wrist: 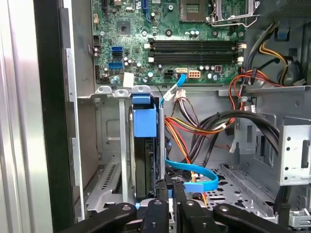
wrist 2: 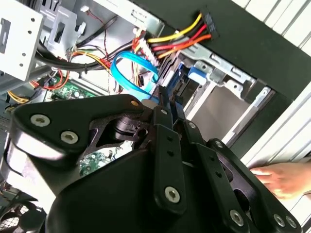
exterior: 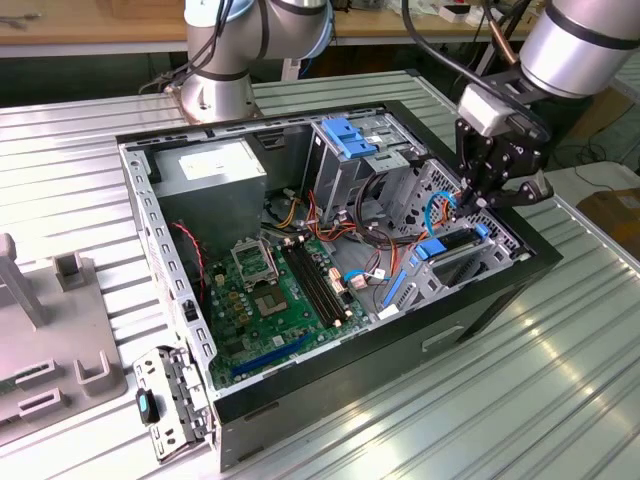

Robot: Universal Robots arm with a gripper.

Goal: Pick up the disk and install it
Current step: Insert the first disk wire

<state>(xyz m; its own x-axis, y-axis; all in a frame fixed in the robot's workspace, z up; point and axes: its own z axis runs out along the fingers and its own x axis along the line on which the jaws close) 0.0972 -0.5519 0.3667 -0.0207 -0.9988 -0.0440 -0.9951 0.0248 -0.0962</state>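
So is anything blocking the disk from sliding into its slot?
Nothing visible does. The disk already stands on edge inside the metal bay, by the gripper. The thin blue cable loops beside it, not across its path.

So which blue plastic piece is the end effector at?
The bright blue carrier rail on the grey metal disk standing edgewise; the blue-topped upright metal cage sits farther from the end effector.
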